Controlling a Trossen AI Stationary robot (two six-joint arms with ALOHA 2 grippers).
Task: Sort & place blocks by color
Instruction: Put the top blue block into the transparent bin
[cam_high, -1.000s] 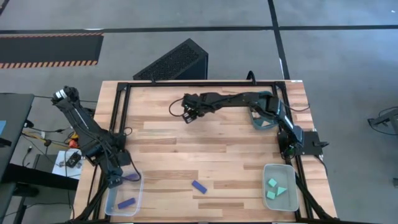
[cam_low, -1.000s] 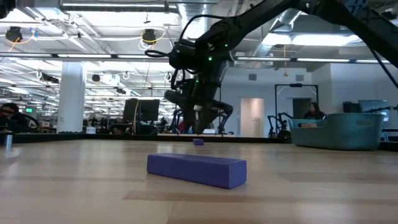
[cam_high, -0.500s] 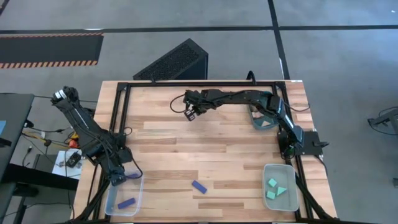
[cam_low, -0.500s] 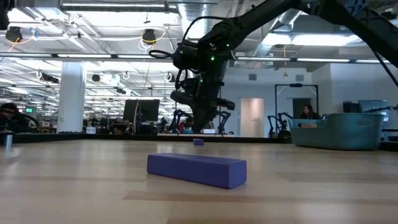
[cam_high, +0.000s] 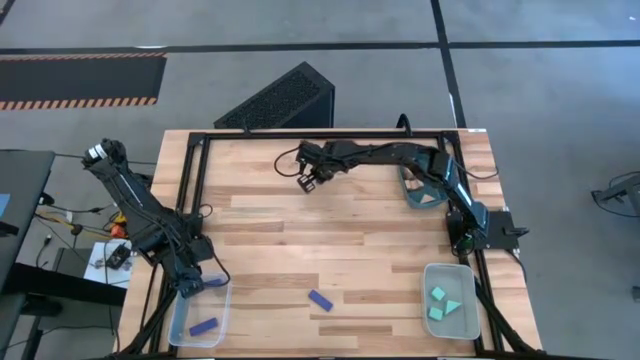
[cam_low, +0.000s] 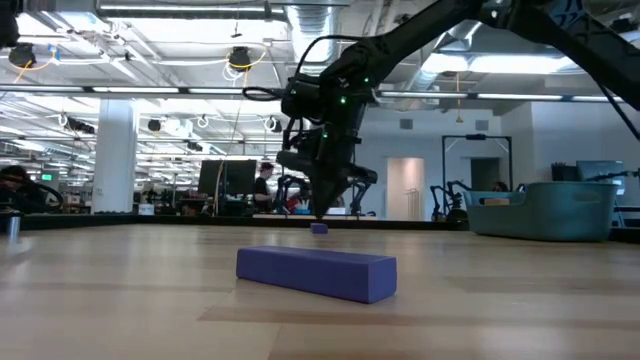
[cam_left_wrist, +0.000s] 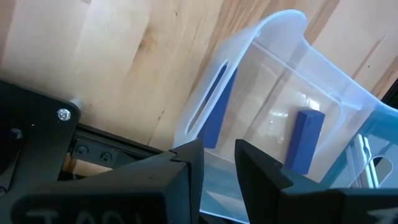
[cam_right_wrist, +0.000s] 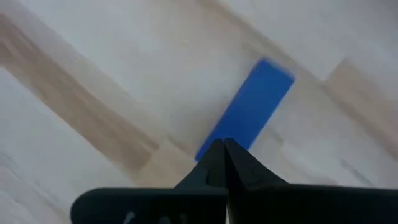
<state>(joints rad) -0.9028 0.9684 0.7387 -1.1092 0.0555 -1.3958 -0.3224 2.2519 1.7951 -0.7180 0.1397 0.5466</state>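
Above the surface's (cam_high: 330, 240) far side, right tool (cam_high: 309, 178), fingers closed and empty, hovers over a flat dark-blue wooden bar (cam_right_wrist: 247, 109): light, rigid, best gripped across its narrow sides.

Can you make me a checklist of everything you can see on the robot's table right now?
Surface: wooden table, black frame round it.
Job's things: blue block loose near front edge; another blue block under the right tool; blue ones in left tray; teal blocks in right tray.
Clutter: dark teal bin at right edge.
Grippers: right tool shut, over the far side; left tool open, at left tray.
Cables: some by left arm's base.
Surroundings: people far behind, low view.
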